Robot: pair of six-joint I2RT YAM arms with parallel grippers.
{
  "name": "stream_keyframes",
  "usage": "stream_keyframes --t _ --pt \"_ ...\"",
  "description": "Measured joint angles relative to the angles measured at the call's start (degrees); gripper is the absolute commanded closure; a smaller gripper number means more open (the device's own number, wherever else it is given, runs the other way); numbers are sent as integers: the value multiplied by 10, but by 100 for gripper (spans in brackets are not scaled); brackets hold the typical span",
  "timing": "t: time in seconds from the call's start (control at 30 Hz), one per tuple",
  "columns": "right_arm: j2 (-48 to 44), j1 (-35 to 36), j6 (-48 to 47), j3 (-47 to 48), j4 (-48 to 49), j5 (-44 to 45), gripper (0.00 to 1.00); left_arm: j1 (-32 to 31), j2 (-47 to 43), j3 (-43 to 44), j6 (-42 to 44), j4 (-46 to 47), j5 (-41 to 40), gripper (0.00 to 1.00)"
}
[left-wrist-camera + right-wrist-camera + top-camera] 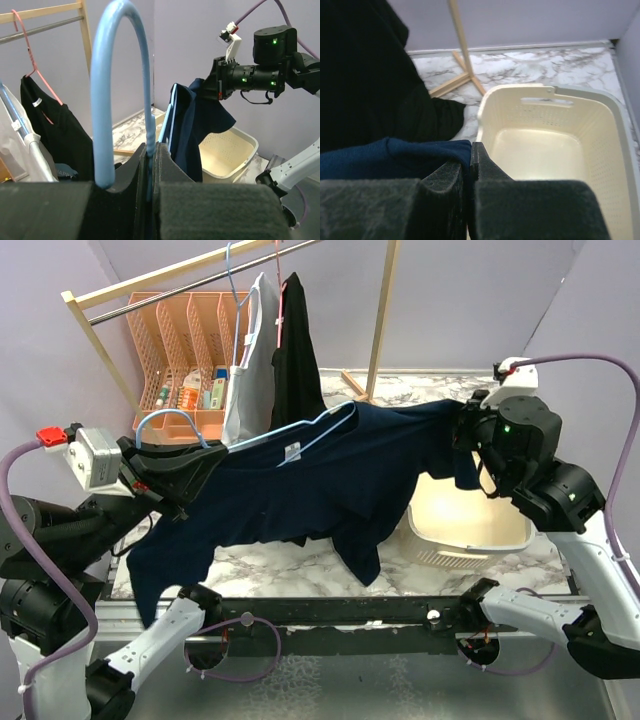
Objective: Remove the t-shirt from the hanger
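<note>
Jaws clamp one hanger [99,125] left, one t-shirt [330,480] right

The navy t-shirt [300,485] is stretching across the marble table [420,390], from the left gripper [195,462] clamping the blue hanger [102,100] to the right gripper [463,435] pinching its cloth, barring any reach from the near edge. Behind it a white garment [248,370] and a black garment [296,355] are hanging off the rail [190,285], crowding the back left beside the orange rack [180,350]. The cream basket [470,530] is filling the right side. Bare marble is lying open right of the wooden post [381,320]
</note>
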Motion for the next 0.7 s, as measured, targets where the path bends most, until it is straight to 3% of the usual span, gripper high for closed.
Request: stream_keyframes --t 0.13,0.3,0.4,0.5,0.7 --pt "3 -4 -31 -4 25 -105 99 0 -10 -21 -8 18 -8 100" --pt "45 -5 -70 -6 30 -345 99 0 -20 -63 -29 63 -10 100" --pt "85 -5 -79 -17 31 -439 99 0 -17 -71 -38 84 -12 100" --pt "106 -5 -83 -46 30 -478 99 0 -18 -71 -41 96 -22 100" --pt "104 -5 -83 -76 28 -463 99 0 -38 -54 -33 89 -72 100"
